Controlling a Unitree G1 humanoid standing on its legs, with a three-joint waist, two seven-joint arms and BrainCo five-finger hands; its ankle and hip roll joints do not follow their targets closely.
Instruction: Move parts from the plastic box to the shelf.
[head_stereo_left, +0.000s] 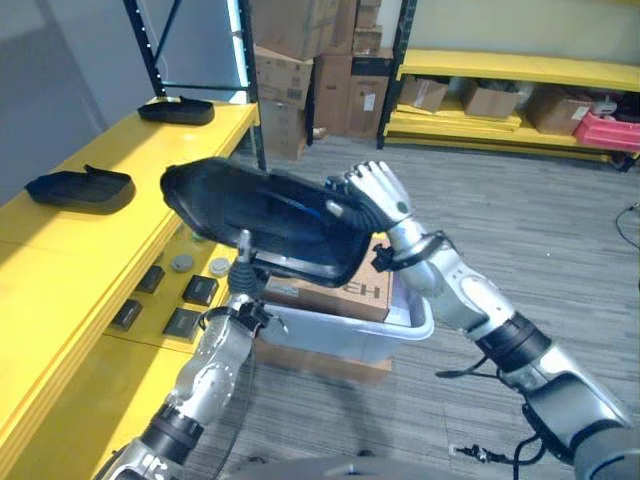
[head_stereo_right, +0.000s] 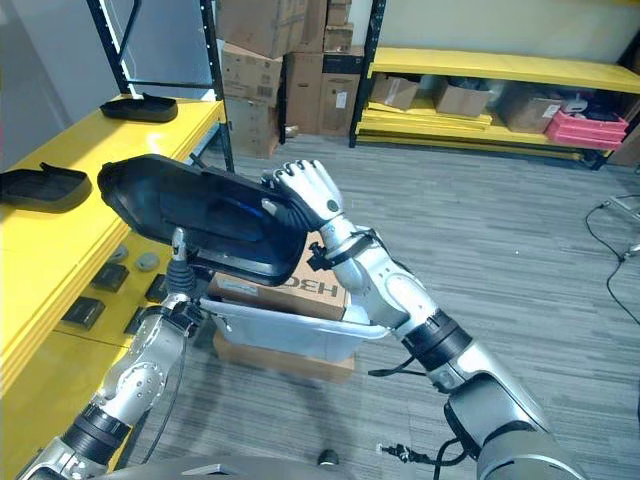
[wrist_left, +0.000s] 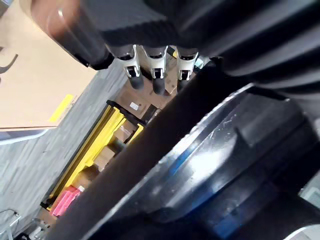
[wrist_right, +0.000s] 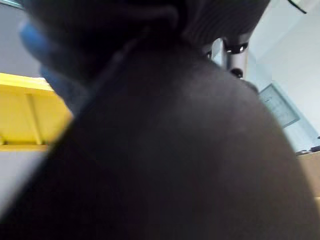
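1. Above the plastic box, the right hand curls its fingers over one end of a large black part; the left hand props it from below, its grip hidden.
2. Judging by this, the part is lifted clear of the box and not yet on the yellow shelf.
3. Two black parts already lie on that shelf, well apart.
4. Beyond: grey plank floor, stacked cardboard boxes, another yellow rack.
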